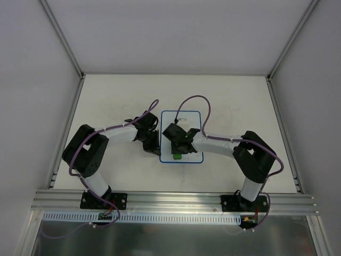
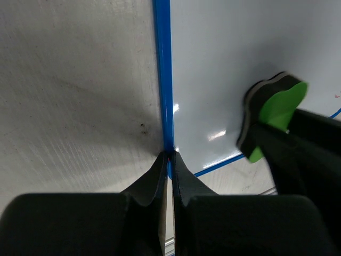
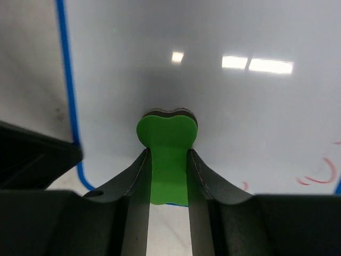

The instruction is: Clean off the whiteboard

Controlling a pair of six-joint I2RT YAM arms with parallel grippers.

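White and glossy, the whiteboard (image 1: 189, 120) lies mid-table, blue-rimmed, with faint red scribbles (image 3: 319, 175) near one corner. Its off-white tabletop (image 1: 112, 96) looks faintly smudged; plain grey walls (image 1: 32, 80) enclose it. The left gripper (image 2: 170, 160) pinches the board's rim; the right gripper (image 3: 168, 154) clamps a green eraser (image 3: 166, 130) on the board. From above, the right arm (image 1: 218, 143) covers its middle.

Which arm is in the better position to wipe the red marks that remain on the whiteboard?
Right. The right gripper is shut on the green eraser, already on the whiteboard near the red marks. The left gripper only pinches the blue rim, steadying the board.
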